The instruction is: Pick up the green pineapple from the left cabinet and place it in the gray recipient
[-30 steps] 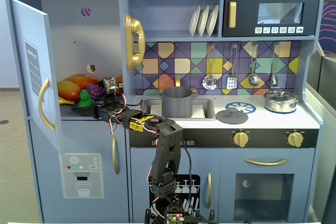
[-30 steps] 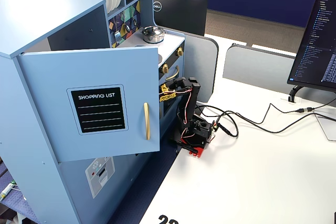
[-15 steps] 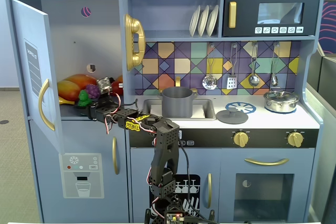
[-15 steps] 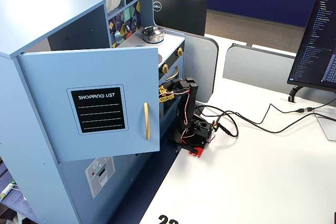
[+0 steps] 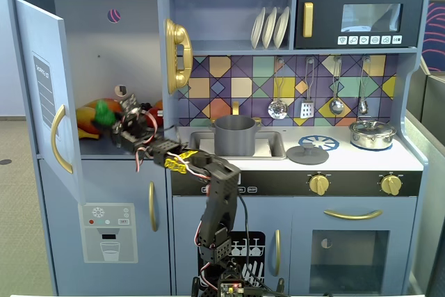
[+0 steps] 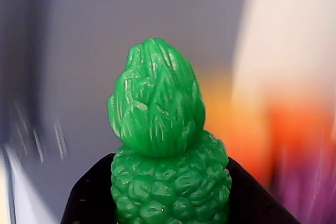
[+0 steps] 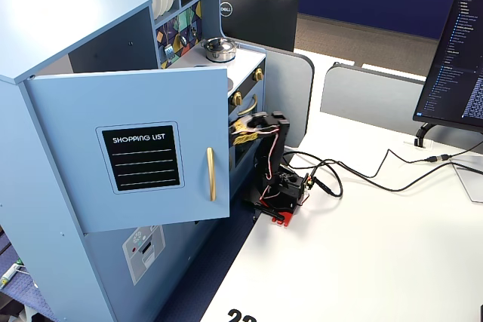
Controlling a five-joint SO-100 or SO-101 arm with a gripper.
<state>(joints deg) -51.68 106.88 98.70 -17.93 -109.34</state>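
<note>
The green pineapple [image 6: 168,177] fills the wrist view, its leafy knob pointing up. It sits between my gripper's [image 6: 170,195] two black jaws, which press on both sides of its bumpy body. In a fixed view the gripper [image 5: 117,122] reaches into the open left cabinet [image 5: 104,46] and holds the pineapple [image 5: 103,110] just above the shelf. The gray recipient [image 5: 234,135] stands in the sink to the right of the cabinet, and what is inside it is not visible. In the other fixed view the open cabinet door [image 7: 136,141] hides the gripper and pineapple.
Orange mangoes [image 5: 87,122] lie on the shelf behind the pineapple. The open door with its gold handle [image 5: 60,138] stands to the left. A flat gray lid [image 5: 307,152] and a shiny silver pot [image 5: 372,133] sit on the counter. The arm's base [image 7: 283,190] stands on the white table.
</note>
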